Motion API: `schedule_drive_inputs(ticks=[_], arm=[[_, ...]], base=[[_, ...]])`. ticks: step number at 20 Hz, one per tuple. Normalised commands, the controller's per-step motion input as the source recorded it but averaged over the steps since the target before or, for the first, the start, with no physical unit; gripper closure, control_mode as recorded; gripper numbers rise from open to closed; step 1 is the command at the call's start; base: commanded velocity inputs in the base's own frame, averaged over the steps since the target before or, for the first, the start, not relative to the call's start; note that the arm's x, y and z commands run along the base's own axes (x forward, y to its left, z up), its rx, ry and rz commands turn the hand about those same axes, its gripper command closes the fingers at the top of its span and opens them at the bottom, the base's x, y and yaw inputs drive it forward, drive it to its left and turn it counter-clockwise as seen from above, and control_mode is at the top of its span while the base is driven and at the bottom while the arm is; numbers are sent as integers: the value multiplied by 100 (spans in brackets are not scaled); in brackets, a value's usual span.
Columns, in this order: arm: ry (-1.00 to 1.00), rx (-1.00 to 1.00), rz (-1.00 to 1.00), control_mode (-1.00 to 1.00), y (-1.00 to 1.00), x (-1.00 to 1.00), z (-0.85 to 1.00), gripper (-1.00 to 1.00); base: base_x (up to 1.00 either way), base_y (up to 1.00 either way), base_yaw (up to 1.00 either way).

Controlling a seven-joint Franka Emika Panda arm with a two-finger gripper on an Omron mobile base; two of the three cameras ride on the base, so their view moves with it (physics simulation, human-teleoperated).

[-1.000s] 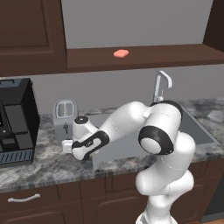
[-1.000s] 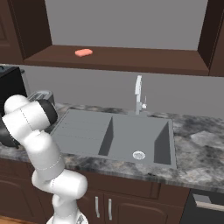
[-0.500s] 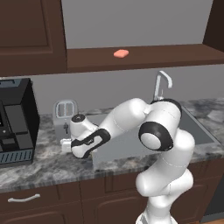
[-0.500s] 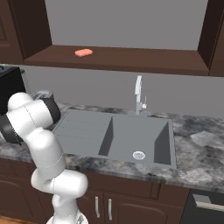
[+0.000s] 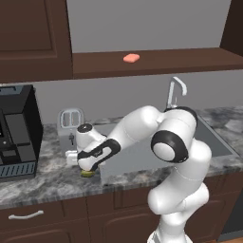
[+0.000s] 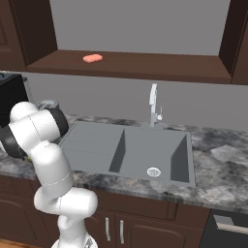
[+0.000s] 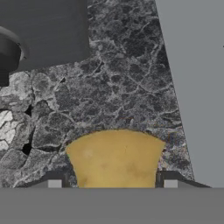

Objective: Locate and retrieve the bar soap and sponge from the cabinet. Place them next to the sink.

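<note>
Beside the sink [image 5: 142, 156], your claw [image 7: 112, 186] has let go of the sponge [image 7: 116, 157] on the counter [image 7: 113, 92] (bar soap [image 5: 131, 58] remains shelved); move away next.

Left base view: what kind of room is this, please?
Most likely a kitchen, rendered. A grey sink with a curved faucet is set in a marble-like counter, a toaster stands on it, and dark brown cabinet doors hang above.

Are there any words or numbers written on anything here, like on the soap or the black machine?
No readable text anywhere.
The soap is plain pink.
The sponge between the fingers is plain yellow.
The black machine and toaster show no labels.
</note>
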Motion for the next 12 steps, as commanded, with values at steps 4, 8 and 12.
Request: schedule_drive_inputs(ticks=[4, 8, 12], arm=[[0, 0, 0, -100, -6, 0, 6, -100], [3, 0, 0, -100, -1, -5, 92, -100], [7, -2, 0, -100, -25, -23, 82, -100]], base=[[0, 0, 0], [0, 0, 0], [0, 0, 0]])
